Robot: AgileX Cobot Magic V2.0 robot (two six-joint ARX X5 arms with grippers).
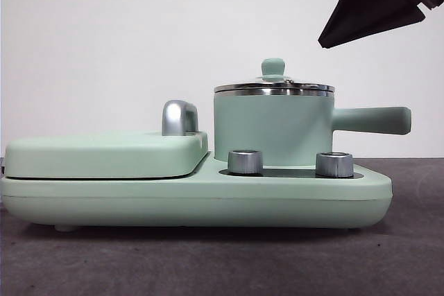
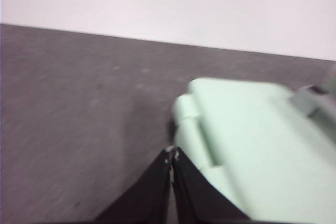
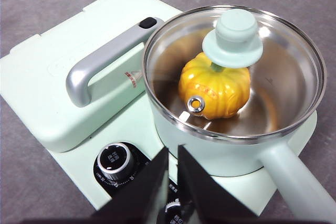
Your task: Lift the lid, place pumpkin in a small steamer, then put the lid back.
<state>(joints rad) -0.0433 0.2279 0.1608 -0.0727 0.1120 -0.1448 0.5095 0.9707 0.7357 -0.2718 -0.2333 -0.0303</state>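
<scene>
1. Your left gripper [image 2: 171, 157]: two black jaws, tips closed together, nothing between them.
2. Mint-green griddle unit [image 2: 252, 145]: blurred, its corner just beside the jaw tips.
3. Grey table [image 2: 79, 114]: bare surface, pale wall [image 2: 173, 3] beyond.

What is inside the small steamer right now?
Through the glass lid, the pumpkin sits on the steamer's steel floor. The knob hides most of its stem; from the front, the pot wall hides it completely.

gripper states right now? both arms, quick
Left gripper: shut, empty, beside the griddle cover.
Right gripper: shut, empty, above the knobs near the small steamer; lid on, pumpkin inside.
</scene>
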